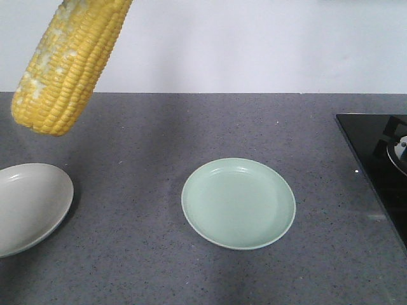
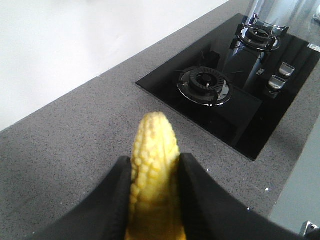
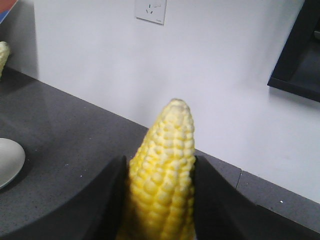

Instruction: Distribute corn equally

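My left gripper is shut on a yellow cob of corn held above the grey counter, its tip pointing toward the stove. My right gripper is shut on a second cob of corn that points up at the white wall. In the front view one cob hangs in the air at the upper left, above a grey plate; whatever holds it is out of frame. A pale green plate lies at the counter's middle. Both plates hold nothing. Neither gripper shows in the front view.
A black glass gas stove fills the counter's right side, with two burners and knobs. A white wall with a socket stands behind. The grey plate's rim and part of another cob show at the right wrist view's left edge.
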You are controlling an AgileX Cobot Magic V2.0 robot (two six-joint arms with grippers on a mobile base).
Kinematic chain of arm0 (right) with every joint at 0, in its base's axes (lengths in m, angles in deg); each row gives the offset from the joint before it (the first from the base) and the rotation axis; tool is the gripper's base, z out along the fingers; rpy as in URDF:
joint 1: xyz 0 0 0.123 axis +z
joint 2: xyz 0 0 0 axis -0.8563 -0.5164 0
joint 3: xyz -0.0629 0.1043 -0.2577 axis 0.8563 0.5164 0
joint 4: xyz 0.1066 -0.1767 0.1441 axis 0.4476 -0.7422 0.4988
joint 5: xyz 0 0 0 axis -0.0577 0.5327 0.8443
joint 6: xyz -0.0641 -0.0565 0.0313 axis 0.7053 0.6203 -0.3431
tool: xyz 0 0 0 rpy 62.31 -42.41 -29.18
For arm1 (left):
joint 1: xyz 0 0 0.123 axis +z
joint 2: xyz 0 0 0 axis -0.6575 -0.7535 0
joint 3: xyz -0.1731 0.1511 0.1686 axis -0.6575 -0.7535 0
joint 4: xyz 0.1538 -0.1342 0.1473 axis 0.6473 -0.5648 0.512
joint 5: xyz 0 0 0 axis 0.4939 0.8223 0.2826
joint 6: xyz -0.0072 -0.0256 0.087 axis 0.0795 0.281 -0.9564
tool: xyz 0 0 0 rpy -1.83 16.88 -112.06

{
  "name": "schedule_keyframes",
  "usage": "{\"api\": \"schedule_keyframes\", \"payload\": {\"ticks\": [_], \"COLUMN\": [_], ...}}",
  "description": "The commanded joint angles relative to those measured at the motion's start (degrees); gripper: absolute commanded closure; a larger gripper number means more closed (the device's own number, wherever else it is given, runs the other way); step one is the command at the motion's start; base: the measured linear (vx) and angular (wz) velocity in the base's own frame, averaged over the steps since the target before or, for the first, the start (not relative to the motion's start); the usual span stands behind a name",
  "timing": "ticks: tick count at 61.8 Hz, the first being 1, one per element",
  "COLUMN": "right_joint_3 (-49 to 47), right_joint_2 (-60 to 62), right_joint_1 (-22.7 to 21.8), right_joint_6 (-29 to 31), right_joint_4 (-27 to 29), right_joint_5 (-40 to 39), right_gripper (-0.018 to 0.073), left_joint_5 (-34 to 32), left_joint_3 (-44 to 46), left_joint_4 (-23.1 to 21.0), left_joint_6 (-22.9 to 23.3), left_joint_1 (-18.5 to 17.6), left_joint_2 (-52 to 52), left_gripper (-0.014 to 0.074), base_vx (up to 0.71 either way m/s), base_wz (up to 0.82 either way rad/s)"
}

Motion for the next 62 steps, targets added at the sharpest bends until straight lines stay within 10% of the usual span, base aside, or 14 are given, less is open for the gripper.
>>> {"api": "schedule_keyframes", "payload": {"ticks": [1,62], "right_joint_3": [-1.39,-1.39], "right_joint_2": [-0.28,-0.28], "right_joint_1": [-0.05,-0.05], "right_joint_6": [0.04,0.04], "right_joint_4": [0.42,0.42], "right_joint_5": [-4.74,-4.74], "right_gripper": [0.0561,0.0561], "left_joint_5": [-1.75,-1.75], "left_joint_3": [1.47,1.47], "left_joint_4": [-1.81,-1.81], "left_joint_6": [0.64,0.64], "left_joint_1": [-0.29,-0.29], "left_joint_2": [1.66,1.66], "left_gripper": [0.0603,0.0603], "base_vx": [0.00,0.00], "base_wz": [0.00,0.00]}}
